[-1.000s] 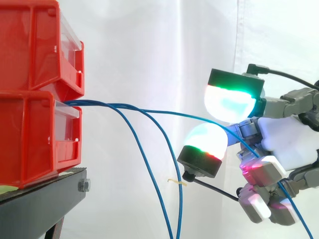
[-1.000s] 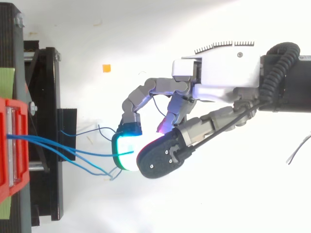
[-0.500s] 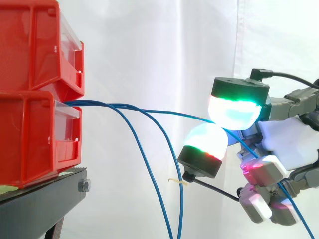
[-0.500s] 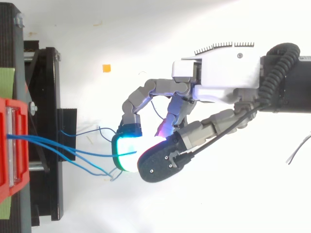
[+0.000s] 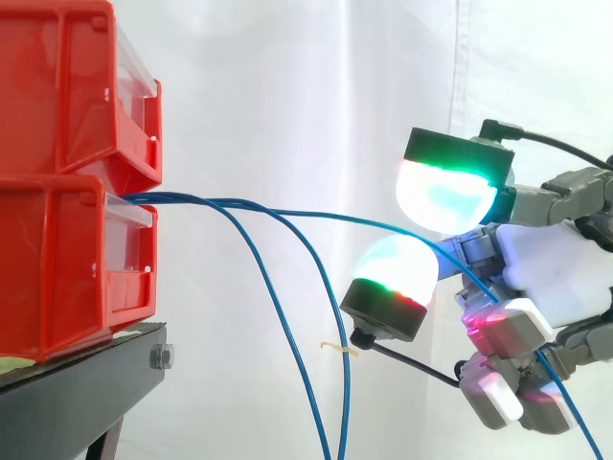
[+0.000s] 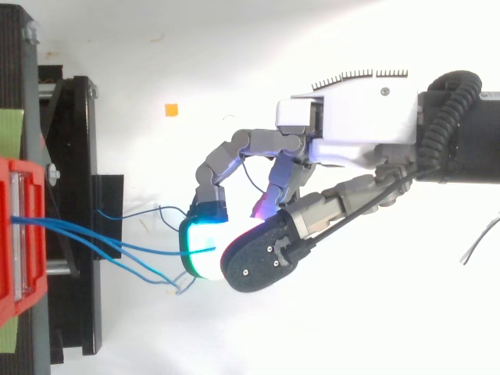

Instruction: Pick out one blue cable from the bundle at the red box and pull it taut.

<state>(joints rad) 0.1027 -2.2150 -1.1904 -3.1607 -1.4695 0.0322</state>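
Two stacked red bins (image 5: 67, 259) stand at the left on a black stand (image 5: 77, 393). Several blue cables (image 6: 86, 234) come out of the lower bin's front. Two of them (image 5: 278, 307) droop steeply downward. A third blue cable (image 5: 326, 218) runs almost level to my hand (image 5: 556, 268) and passes between the two glowing fingertips, one above (image 5: 445, 196) and one below (image 5: 395, 266). Past them it slopes down across the palm to the lower right. My hand (image 6: 351, 117) is curled, with the pads closed around this cable, which still sags a little.
A white curtain hangs behind the work. In the top view a small orange scrap (image 6: 170, 109) lies on the white floor, and a green strip (image 6: 12, 133) sits on the stand beside the red bin (image 6: 16, 234). A loose thin wire (image 6: 480, 242) lies at the right edge.
The upper fingertip pad has tilted and shifted slightly back toward the bins, as it stood a second ago. The cables and the rest of the hand have hardly moved.
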